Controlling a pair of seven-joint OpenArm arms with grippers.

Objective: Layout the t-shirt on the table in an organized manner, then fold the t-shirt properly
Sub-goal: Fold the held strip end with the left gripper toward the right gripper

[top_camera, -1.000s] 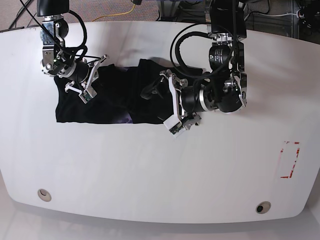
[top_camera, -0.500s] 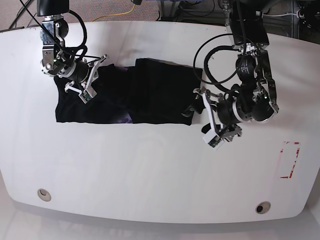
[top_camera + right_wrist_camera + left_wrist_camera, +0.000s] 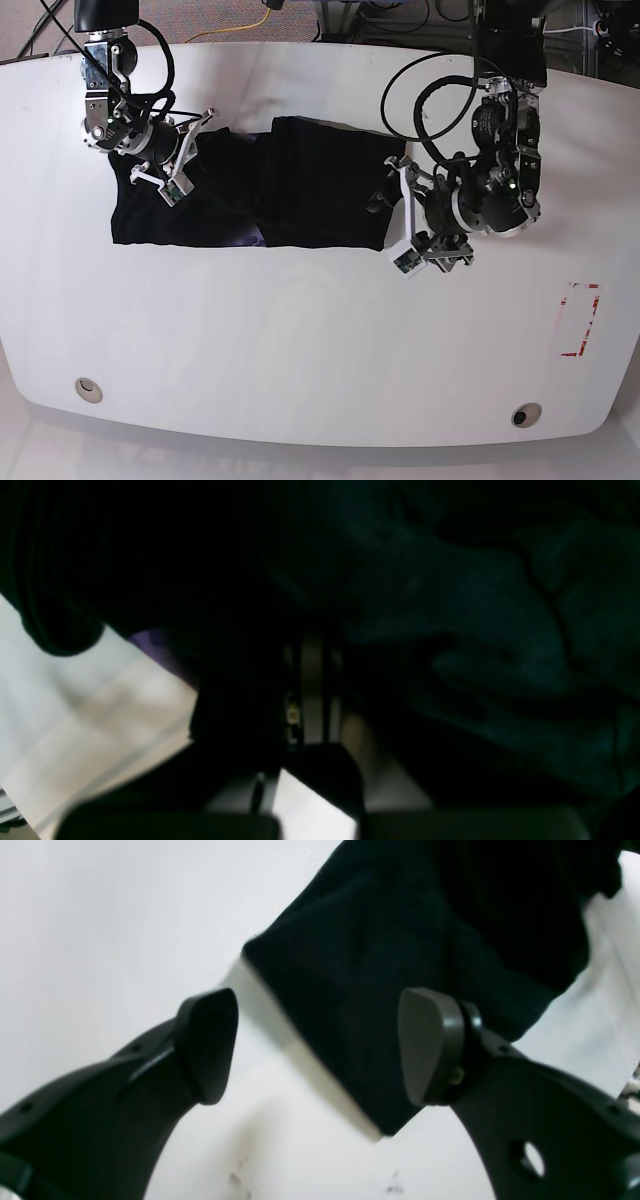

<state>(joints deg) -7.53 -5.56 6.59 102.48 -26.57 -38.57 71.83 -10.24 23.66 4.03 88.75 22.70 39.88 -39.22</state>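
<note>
The t-shirt (image 3: 270, 185) lies partly folded on the table (image 3: 300, 340), toward its far side. The left gripper (image 3: 317, 1047) hovers at the shirt's corner, jaws apart, holding nothing. The right gripper (image 3: 150, 160) is closed on the shirt's other end (cloth fills its camera view).

Bright, glossy base view; blurred left wrist; right wrist perhaps underexposed, murky.

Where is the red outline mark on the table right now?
In the base view, the red outline mark sits near the table's right edge, below and right of the left gripper.
</note>
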